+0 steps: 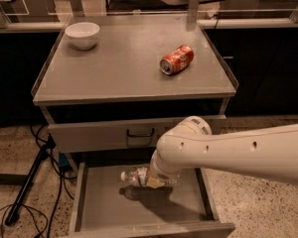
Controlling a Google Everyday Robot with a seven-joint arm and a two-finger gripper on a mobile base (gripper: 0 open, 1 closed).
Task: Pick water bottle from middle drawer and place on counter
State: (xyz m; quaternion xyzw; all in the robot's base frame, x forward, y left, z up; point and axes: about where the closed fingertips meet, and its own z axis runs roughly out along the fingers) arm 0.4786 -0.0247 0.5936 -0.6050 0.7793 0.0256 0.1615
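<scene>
The water bottle (135, 175), clear with a white cap pointing left, lies on its side over the open middle drawer (107, 209). It hangs a little above the drawer floor and its shadow falls beneath it. My gripper (155, 181) reaches down into the drawer from the right, below the white wrist, and is shut on the bottle's right half. The wrist hides most of the fingers. The counter (124, 73) is the grey cabinet top above.
An orange-red soda can (177, 59) lies on its side on the counter's right part. A white bowl (82, 34) stands at its back left. A closed drawer front with a dark handle (140, 132) sits above the open drawer. Cables and a stand leg (26, 185) lie on the floor at left.
</scene>
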